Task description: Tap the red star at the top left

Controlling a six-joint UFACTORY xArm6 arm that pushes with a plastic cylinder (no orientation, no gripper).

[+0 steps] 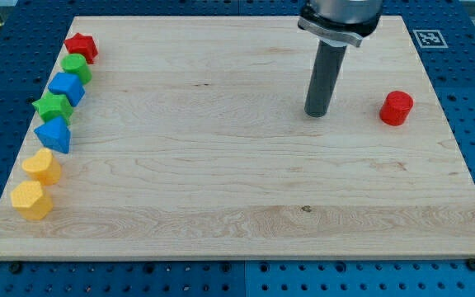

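The red star (82, 47) lies at the top left of the wooden board (237, 181), at the head of a column of blocks along the view's left edge. My tip (317, 113) stands on the board in the upper right part, far to the right of the red star and a little left of a red cylinder (396, 108). The tip touches no block.
Below the red star, running down the left edge: a green block (77, 68), a blue block (68, 87), a green star (53, 106), a blue block (54, 134), a yellow block (42, 166) and a yellow hexagon (31, 200). A marker tag (429, 37) sits at the board's top right corner.
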